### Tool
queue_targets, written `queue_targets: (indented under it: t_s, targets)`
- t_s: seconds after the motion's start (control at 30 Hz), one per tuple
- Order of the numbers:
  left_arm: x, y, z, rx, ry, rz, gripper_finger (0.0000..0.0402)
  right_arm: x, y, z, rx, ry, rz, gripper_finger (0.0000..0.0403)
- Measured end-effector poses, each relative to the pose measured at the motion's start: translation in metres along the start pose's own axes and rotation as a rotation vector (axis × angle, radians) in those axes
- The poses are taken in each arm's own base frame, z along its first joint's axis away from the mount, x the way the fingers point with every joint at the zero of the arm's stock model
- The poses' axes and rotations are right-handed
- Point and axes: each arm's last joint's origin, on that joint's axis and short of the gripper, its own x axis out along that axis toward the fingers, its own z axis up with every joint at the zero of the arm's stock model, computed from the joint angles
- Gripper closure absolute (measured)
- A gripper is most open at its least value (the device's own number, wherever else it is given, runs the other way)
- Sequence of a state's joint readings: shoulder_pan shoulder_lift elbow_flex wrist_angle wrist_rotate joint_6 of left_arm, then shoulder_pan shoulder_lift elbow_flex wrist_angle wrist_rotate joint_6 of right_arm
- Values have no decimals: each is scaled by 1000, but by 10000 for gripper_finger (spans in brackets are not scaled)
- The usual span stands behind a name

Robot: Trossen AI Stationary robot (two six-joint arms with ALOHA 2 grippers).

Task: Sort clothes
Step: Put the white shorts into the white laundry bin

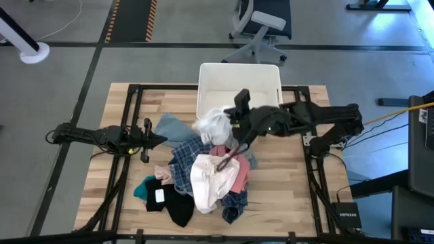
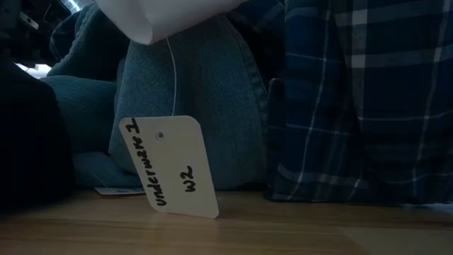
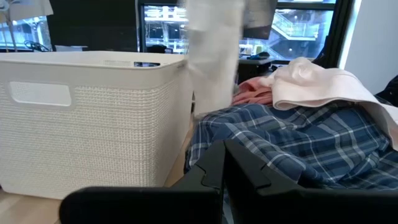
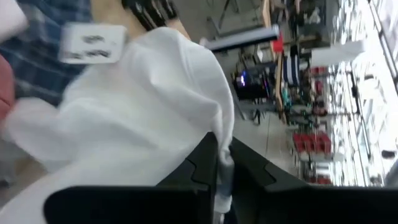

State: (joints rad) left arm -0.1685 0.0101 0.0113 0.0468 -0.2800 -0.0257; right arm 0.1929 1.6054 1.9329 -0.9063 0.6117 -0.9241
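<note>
The soft white fabric garment (image 4: 137,118) lifted over the pile is plain. The cotton shirt (image 3: 298,146) shows blue-and-white plaid. A soft pink cloth (image 1: 241,173), teal cloth (image 1: 141,190) and black cloth (image 1: 178,207) are plain. The rectangular plastic bin (image 3: 93,118) is white, with a woven-look texture.

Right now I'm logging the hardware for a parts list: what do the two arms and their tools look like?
Both arms are dark, jointed and slender. The left tool tapers to a narrow black tip. The right tool hangs from a bulkier black wrist block. In the wrist views the fingers are matte black, angular plates with stepped edges. Black cables are discernible on the left arm.
</note>
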Motion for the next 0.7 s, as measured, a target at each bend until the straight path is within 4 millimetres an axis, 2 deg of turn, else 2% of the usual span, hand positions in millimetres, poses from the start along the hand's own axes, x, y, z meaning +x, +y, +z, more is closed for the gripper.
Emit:
queue_targets:
  t_s: [0.43,0.7]
  targets:
    - [0,0,0,0,0,0,400,27,-46,-64,111,309,-150,365]
    - [0,0,0,0,0,0,400,31,-63,-98,141,538,-261,366]
